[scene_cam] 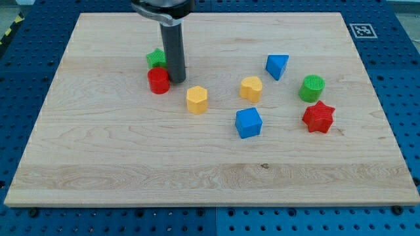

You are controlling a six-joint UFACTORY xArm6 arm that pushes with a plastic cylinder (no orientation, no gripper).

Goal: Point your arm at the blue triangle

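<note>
Lying right of centre on the far half of the board (98, 164), the blue triangle (277, 65) is seen as a small wedge with smooth matte faces, one corner turned toward the near side. Pale wood with fine grain makes up the board, which is set on a blue perforated table (407, 78). A yellow heart (251, 88) is placed just left and nearer of the triangle, and a ribbed green cylinder (312, 88) to its right. No gripper is carried: only a dark rod, nothing held. My tip (177, 80) is planted far to the left, well apart from the triangle, touching or just beside a red cylinder (158, 80), with a green block (156, 58) just behind.
</note>
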